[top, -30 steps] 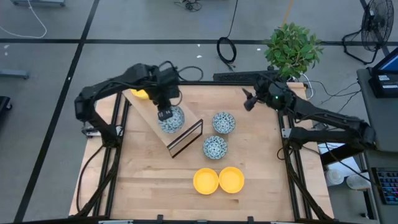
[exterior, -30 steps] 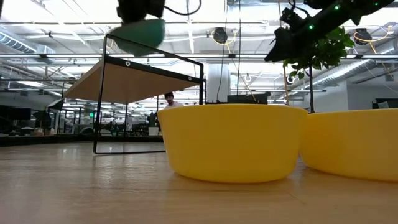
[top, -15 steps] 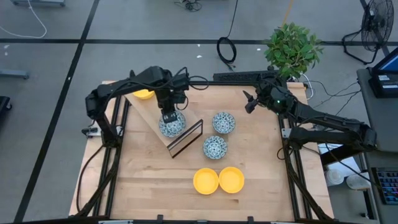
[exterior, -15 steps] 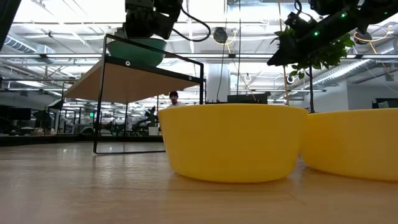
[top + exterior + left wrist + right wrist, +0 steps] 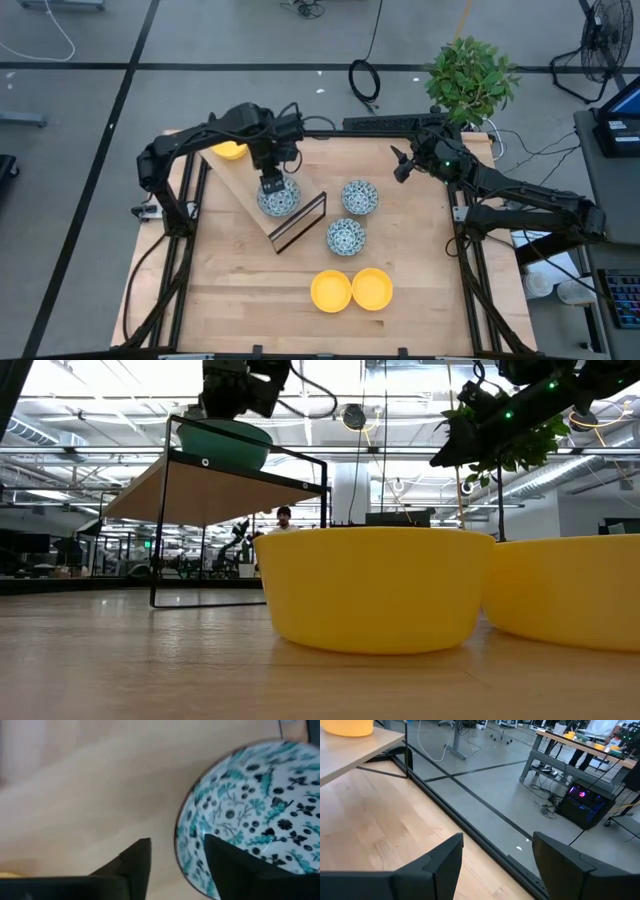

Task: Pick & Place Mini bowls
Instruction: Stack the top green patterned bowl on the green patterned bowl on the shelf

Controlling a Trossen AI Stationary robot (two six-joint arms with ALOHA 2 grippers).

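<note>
Hovering at upper left of centre in the high view, left gripper (image 5: pixel 270 182) over a blue-patterned bowl (image 5: pixel 278 196) resting on the raised wooden shelf (image 5: pixel 236 177); fingers (image 5: pixel 131 865) parted, straddling the bowl's rim, one inside and one outside, grip on it impossible to confirm. Sitting at the shelf's far upper-left end, one yellow bowl (image 5: pixel 231 151). Resting on the wooden surface (image 5: pixel 230 290) right of the shelf, two more patterned bowls, one at centre (image 5: pixel 359 197) and one just below it (image 5: pixel 345 236). Lying side by side, touching, at lower centre, two further yellow bowls (image 5: pixel 331 290) (image 5: pixel 372 288). Raised at upper right, near the potted plant (image 5: pixel 470 78), right gripper (image 5: pixel 402 163) waiting above the surface, fingers (image 5: pixel 436 868) spread wide and holding nothing.
</note>
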